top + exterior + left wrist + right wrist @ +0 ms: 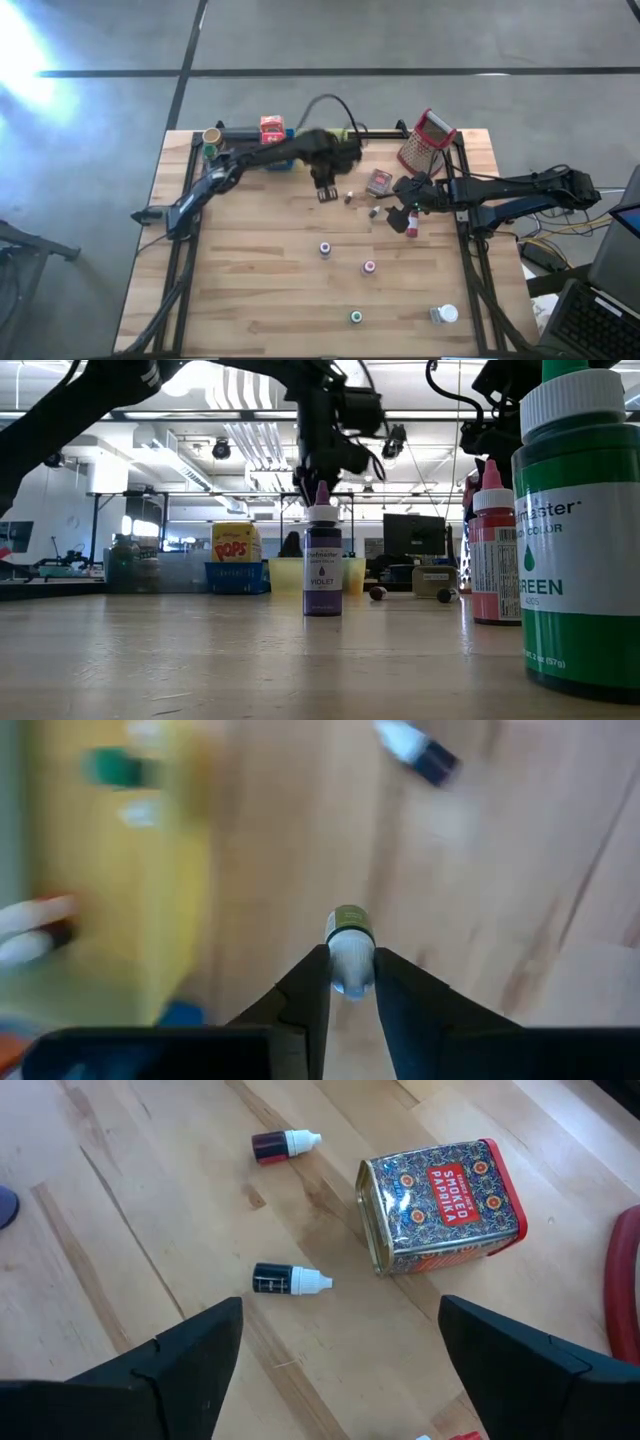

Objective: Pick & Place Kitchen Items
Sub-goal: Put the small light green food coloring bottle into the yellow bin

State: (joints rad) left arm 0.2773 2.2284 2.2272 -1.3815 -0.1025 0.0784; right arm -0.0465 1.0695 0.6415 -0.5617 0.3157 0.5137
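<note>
**Carrying one small bottle, lining up on the next**

Starting at the left: left hand [350, 982] pinching a tiny olive-green bottle with a white cap [349, 948] between narrow fingers, hanging over the back middle of the surface [250, 290] near the yellow tray [120, 880] — apparently bringing it there for dropping off. Moving rightward: violet bottle [322, 560] standing upright mid-surface, pink-capped [369, 267] and green-capped [356, 317] bottles standing nearer the front, all apart and waiting for collection. Then the right hand [340, 1350], fingers spread wide and holding nothing, hovering above two tiny white-tipped bottles lying on their sides — one dark [288, 1280], one reddish [283, 1146] — just beside the smoked paprika tin [440, 1205]. Spreading that wide probably for straddling the nearer dark bottle. Farthest right, the metal grater [428, 142] standing at the back corner.
</note>
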